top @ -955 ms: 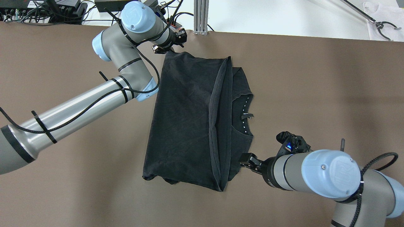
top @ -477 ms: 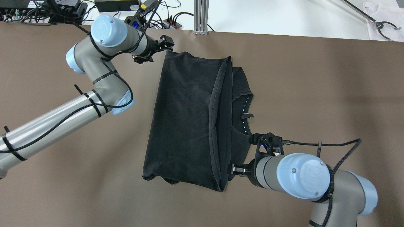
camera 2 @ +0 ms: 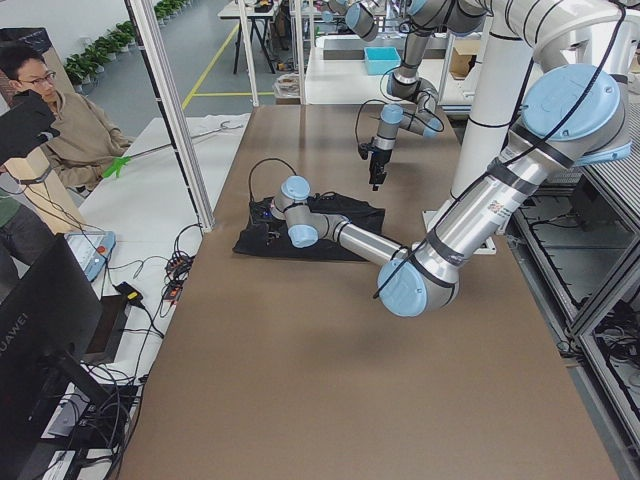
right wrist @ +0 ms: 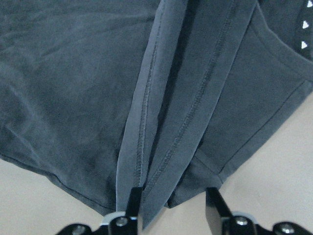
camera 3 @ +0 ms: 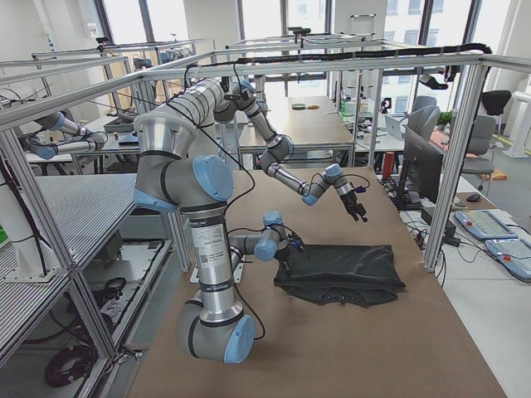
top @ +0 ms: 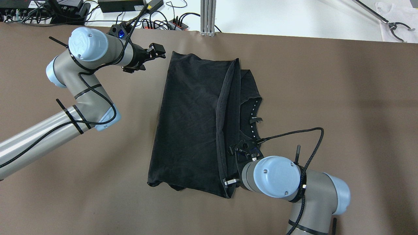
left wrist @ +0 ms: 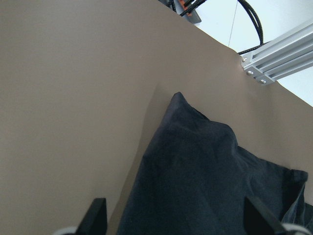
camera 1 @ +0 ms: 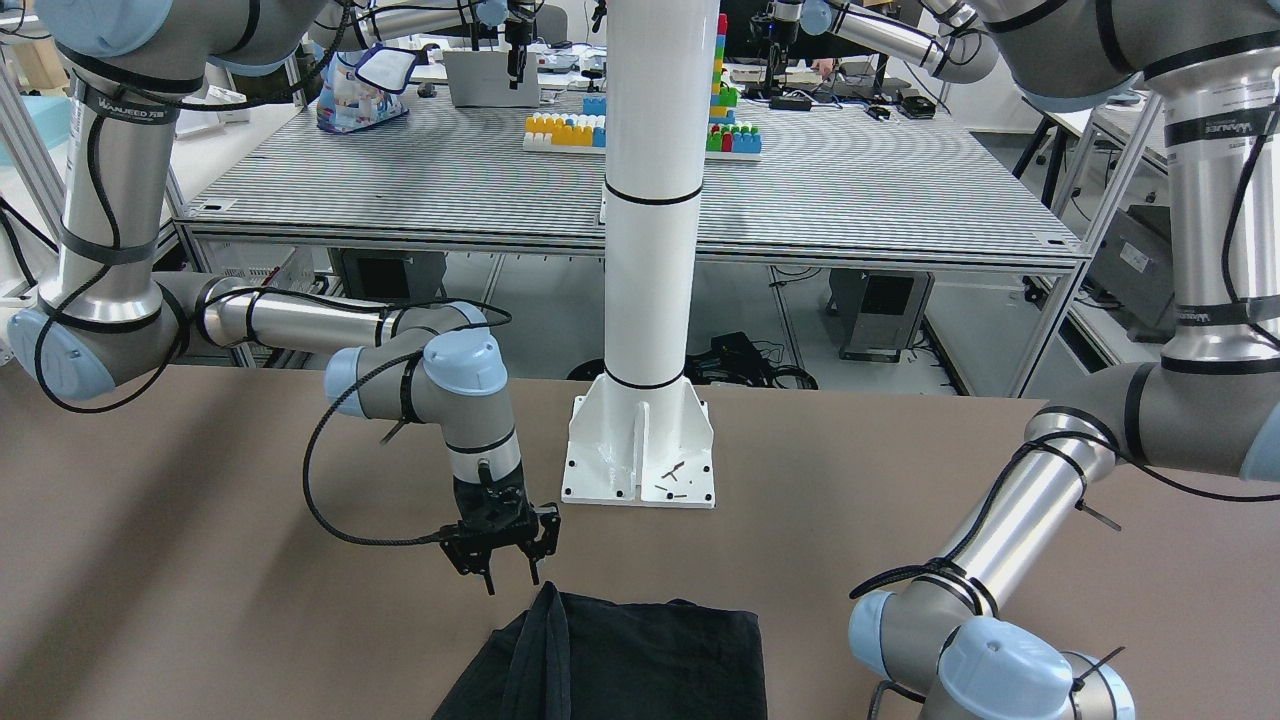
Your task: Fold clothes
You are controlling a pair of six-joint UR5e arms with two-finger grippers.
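Leftward and away from the black shirt (top: 192, 124) goes your left gripper (top: 147, 59), fingers apart; your right gripper (right wrist: 173, 205), also spread, now sits over its lower-right hem. That black shirt lies folded flat mid-frame, neckline at right.

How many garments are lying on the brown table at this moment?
1. A single black garment lies folded in the middle of the brown table, with its collar exposed on the right arm's side. Whether another piece is hidden beneath its layers cannot be told.
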